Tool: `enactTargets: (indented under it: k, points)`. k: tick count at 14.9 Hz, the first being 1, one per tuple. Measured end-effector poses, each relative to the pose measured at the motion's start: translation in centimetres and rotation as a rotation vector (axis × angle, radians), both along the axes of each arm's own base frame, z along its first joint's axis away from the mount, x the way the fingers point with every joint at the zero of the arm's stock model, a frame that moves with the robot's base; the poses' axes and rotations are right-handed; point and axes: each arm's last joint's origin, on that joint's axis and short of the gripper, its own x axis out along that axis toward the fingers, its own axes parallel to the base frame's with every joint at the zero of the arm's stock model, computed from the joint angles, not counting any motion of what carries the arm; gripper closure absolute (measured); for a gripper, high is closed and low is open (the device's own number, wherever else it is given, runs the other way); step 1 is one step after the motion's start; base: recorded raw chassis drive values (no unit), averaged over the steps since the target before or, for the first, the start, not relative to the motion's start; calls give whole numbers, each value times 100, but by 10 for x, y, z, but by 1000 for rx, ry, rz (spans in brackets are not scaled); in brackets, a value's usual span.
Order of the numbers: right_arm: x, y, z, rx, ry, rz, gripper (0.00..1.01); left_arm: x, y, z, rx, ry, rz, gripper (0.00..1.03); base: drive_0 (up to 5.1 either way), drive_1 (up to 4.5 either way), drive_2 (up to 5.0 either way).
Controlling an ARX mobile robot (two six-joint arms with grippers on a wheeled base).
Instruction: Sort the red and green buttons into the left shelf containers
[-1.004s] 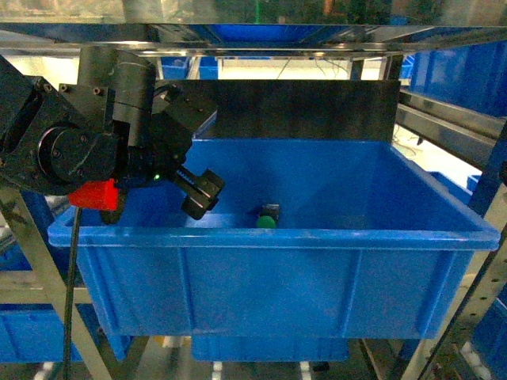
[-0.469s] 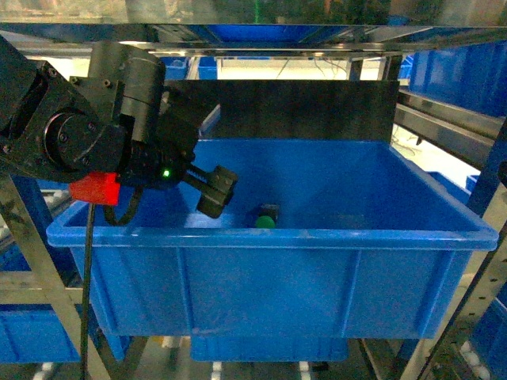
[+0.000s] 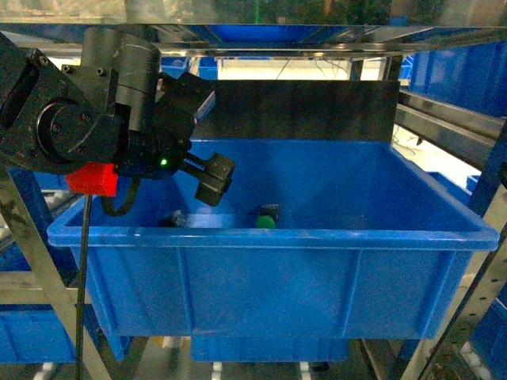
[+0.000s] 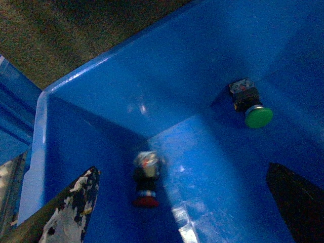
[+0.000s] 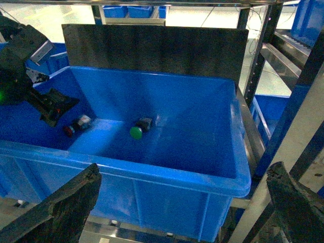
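Sorting isn't done yet: red button (image 4: pixel 146 183) is seen lying near the blue bin's (image 3: pixel 277 235) left wall, green button (image 4: pixel 251 105) toward its middle. Left hand (image 3: pixel 207 179) hangs spread, empty; right hand (image 5: pixel 177 207) spread outside. Grasping a button is called for next.

Red button (image 4: pixel 146 181) blurred and dim in the left wrist view — only a dark speck behind the blue bin (image 3: pixel 269 236) rim from the head; green button (image 3: pixel 267 216) half hidden by that rim; right gripper (image 5: pixel 182 202) fingertips cut off below.
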Motion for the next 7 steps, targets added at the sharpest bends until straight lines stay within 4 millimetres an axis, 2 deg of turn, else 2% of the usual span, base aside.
enactTargets:
  k: [7]
  points:
    - [0,0,0,0,0,0,3,0,2,0,4,1,6,5,0,0,0]
